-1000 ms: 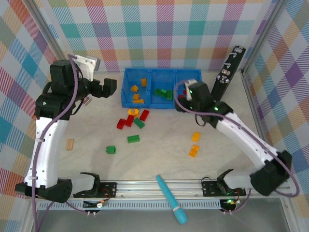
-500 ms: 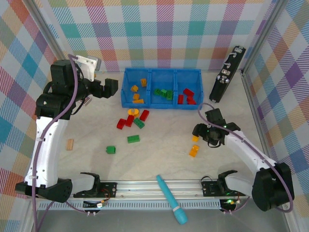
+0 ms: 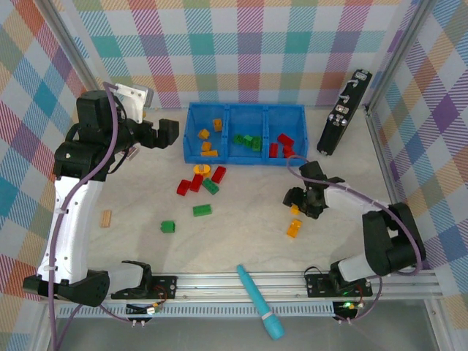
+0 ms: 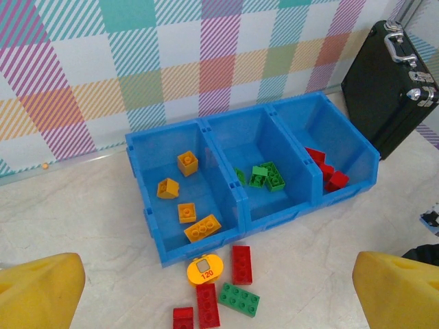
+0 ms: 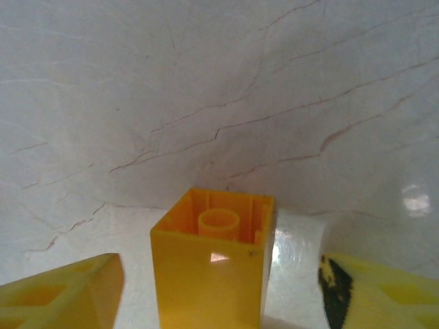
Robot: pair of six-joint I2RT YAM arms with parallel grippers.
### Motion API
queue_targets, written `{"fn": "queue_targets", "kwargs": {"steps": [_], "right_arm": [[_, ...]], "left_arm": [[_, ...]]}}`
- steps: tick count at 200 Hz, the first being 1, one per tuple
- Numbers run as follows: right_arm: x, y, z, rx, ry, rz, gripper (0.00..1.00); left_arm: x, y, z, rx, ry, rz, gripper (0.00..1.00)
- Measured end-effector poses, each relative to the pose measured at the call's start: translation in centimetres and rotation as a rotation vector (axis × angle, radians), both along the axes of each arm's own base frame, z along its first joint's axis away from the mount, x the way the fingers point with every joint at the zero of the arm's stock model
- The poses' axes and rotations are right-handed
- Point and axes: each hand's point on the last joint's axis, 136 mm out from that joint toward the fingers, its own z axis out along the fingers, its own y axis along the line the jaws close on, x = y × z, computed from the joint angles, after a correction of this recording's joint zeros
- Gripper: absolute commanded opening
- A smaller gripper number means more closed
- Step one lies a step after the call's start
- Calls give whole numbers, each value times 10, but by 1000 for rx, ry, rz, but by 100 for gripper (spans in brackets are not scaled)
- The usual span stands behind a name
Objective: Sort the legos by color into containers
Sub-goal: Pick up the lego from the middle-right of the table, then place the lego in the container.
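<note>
I'm running a lab test cell: plaid cloth walls [image 3: 256, 51] beyond and beside my right gripper [image 3: 296, 207], aluminium mounting rail [image 3: 241, 280] behind it.

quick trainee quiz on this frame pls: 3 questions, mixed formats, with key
1. True or false: the middle compartment of the bright blue plastic tray holds red bricks.
2. What colour is the small plastic brick between the right fingers? A red, B green, C yellow.
3. How many yellow-orange plastic bricks lie in the tray's left compartment?
Key: 1 false, green plastic bricks lie there; 2 C; 3 four.
</note>
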Motion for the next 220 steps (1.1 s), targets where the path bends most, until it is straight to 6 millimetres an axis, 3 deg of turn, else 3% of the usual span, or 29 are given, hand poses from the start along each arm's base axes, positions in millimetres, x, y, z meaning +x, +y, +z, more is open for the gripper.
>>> {"fn": "queue_targets", "kwargs": {"steps": [39,87,101,122,150,178,198,220], "right_arm": [[11,0,-1,-34,-8,46,39],[22,1,14,-69,-24,127,28],[40,8,31,-74,-41,177,27],[85,25,72,-70,-141,249,27],[150,57,152,-21,-368,342,27],[191,102,216,12,-577,485,27],[208,148,239,23,-701,607,27],[220,196,237,47,-773,722,26]], "left_arm": [[0,0,0,0,1,0,100],[4,-1,-4,3,14,0,100],[5,-1,-5,3,16,0,100],[6,-1,-6,4,20,0,100],[7,-1,-6,5,20,1,100],[7,-1,-6,5,19,1,100],[7,-1,-5,7,16,-3,100],[6,-4,-5,6,14,-18,100]]}}
